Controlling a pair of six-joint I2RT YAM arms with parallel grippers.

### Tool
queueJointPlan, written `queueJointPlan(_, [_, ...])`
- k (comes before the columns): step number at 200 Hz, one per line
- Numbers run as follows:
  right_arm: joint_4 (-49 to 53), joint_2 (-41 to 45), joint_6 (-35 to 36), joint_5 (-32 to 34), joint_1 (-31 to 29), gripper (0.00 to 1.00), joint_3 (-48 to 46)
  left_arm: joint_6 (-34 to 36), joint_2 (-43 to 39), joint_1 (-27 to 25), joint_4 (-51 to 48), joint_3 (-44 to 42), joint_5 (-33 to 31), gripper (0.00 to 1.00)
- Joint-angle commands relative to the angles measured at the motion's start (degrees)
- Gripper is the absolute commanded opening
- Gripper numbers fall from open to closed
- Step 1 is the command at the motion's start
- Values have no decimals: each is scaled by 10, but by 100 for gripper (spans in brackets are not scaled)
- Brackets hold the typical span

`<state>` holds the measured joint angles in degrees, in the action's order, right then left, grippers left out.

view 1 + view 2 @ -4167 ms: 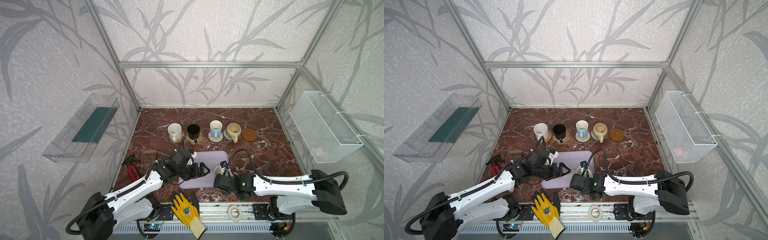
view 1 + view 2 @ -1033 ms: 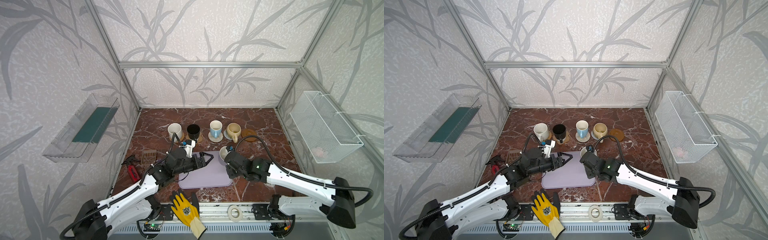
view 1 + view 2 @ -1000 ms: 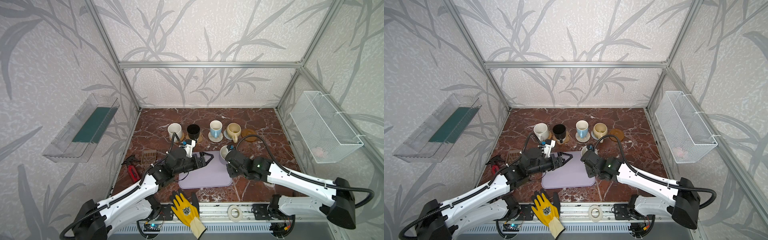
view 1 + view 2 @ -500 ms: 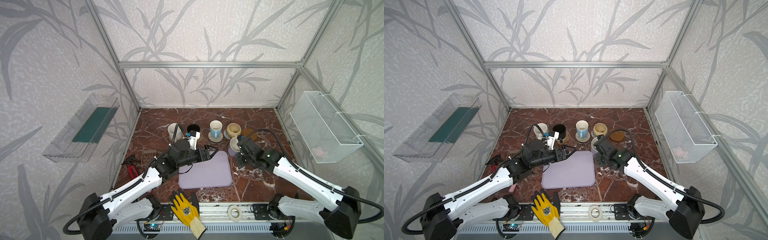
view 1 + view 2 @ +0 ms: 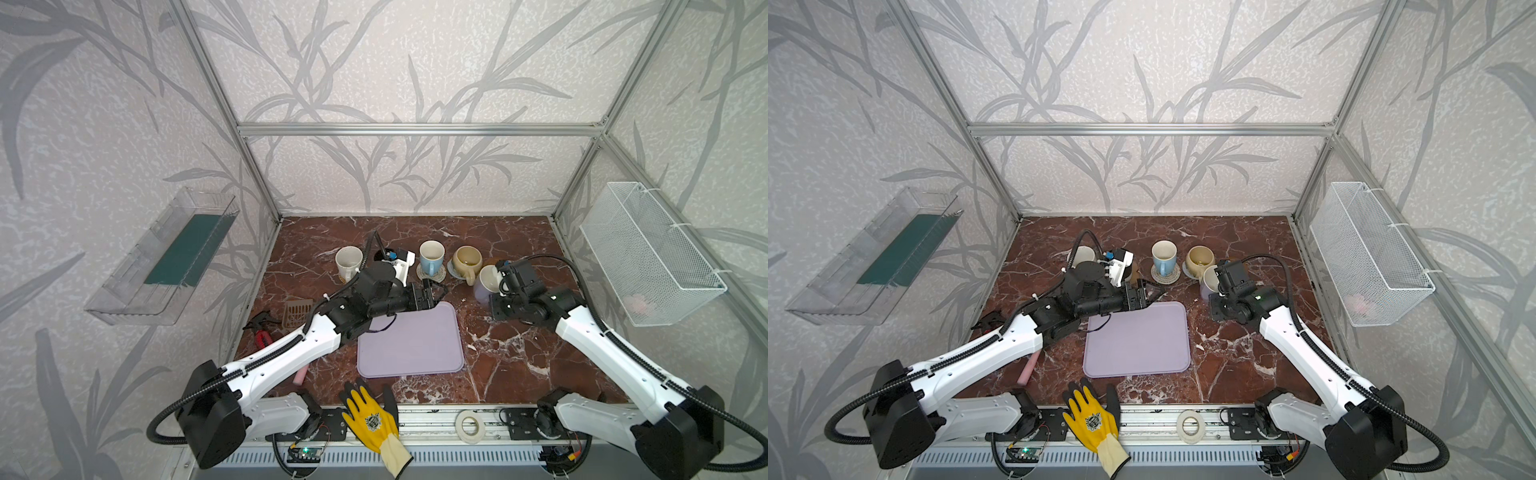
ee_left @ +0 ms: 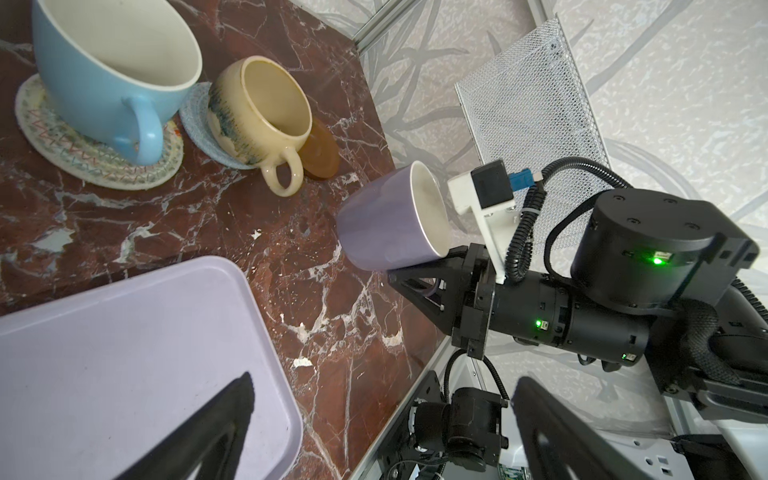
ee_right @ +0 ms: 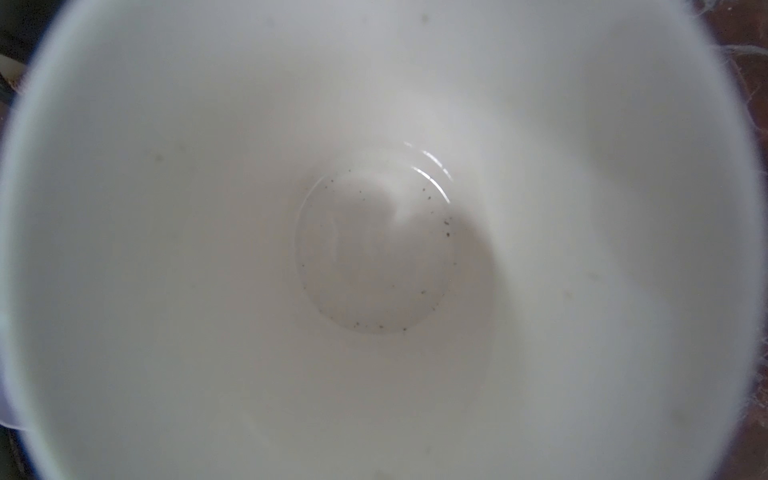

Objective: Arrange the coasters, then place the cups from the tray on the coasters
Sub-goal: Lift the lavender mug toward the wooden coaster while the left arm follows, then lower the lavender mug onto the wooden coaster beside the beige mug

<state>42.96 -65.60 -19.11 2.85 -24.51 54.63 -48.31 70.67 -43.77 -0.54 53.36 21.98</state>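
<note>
In both top views the lavender mug [image 5: 482,291] [image 5: 1207,286] tilts just right of the tray [image 5: 409,345], held by the closed right end effector [image 5: 492,298]; the left end effector [image 5: 434,293] gapes over the tray's far edge. Left wrist view: handle between the jaws, axis leaning, mouth toward the right arm's camera [image 6: 484,187]; right wrist view: only its pale inside.

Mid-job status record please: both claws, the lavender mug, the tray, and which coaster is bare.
tray: no cups on it
lavender mug: held tilted, not on a coaster
left claw: open, empty, near the tray's far edge
right claw: shut on the lavender mug's handle
bare coaster: brown disc, beside the cream-yellow mug
placed: light blue mug on cream rope coaster; cream-yellow mug on grey-blue coaster
</note>
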Motion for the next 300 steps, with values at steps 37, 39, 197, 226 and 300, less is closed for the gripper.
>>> queueJointPlan(37, [-54, -34, 47, -17, 48, 0, 56, 42, 77, -1, -44, 91, -2, 99])
queueJointPlan(39, [-55, -36, 48, -17, 49, 0, 58, 42, 80, -1, -43, 93, -1, 99])
queueJointPlan(197, [-118, -207, 48, 2, 157, 0, 128, 104, 332, 3, -107, 355, 3, 99])
queueJointPlan(226, [-123, -244, 64, -10, 169, 0, 158, 111, 372, 3, -117, 391, -1, 99])
queueJointPlan(300, [-128, -339, 74, 3, 186, 0, 206, 145, 461, 3, -183, 493, -35, 99])
